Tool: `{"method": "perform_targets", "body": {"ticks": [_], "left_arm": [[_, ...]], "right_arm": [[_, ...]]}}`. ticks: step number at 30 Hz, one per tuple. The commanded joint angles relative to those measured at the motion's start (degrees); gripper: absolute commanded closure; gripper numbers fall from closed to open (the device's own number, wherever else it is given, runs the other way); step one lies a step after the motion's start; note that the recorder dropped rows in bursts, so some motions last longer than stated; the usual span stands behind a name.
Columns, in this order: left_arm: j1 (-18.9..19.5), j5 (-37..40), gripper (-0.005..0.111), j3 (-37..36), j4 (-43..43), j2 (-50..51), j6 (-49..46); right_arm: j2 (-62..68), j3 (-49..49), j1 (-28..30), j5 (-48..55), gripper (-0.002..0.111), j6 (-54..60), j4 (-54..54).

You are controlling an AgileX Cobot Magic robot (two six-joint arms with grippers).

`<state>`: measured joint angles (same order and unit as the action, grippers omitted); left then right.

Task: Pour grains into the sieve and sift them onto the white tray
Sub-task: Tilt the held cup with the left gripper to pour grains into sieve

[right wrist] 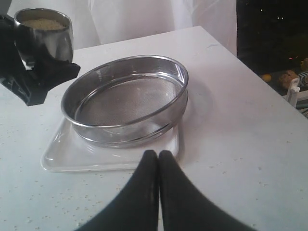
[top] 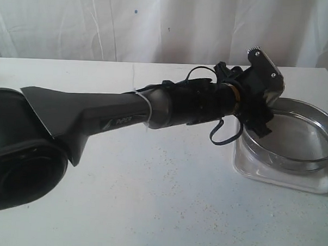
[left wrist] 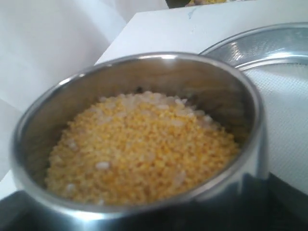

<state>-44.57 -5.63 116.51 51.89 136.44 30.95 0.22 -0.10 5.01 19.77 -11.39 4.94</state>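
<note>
My left gripper [right wrist: 41,72] is shut on a small steel cup [right wrist: 44,36], which it holds upright just beside the rim of the sieve [right wrist: 125,101]. The cup [left wrist: 144,96] is well filled with golden-yellow grains [left wrist: 139,149] mixed with a few pale ones. The sieve [top: 294,139] sits inside the white tray [right wrist: 62,156], and its grey mesh looks bare. In the exterior view the left arm stretches across from the left to the sieve. My right gripper [right wrist: 158,155] is shut on nothing, well above the table just outside the tray's rim.
The white table [top: 166,199] is speckled with tiny stray grains. A white curtain [top: 157,24] hangs behind it. In the right wrist view the table's far edge [right wrist: 240,57] drops off to a dark area beyond.
</note>
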Motion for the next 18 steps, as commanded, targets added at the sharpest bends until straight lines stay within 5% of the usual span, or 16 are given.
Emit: {"method": "perform_targets", "body": {"ticks": [1, 6, 18], "left_arm": [[-1.3, 4.9, 0.107, 3.3, 0.0, 1.6, -8.8], [-3.3, 9.4, 0.107, 5.6, 0.4, 3.1, -19.9], [-3.5, 15.1, 0.107, 11.6, 1.7, 7.0, -20.7]], "right_arm": [[-0.2, 0.1, 0.3, -0.1, 0.108, 0.0, 0.5], [-0.2, 0.1, 0.3, -0.1, 0.108, 0.0, 0.5], [-0.2, 0.1, 0.3, -0.1, 0.108, 0.0, 0.5]]}}
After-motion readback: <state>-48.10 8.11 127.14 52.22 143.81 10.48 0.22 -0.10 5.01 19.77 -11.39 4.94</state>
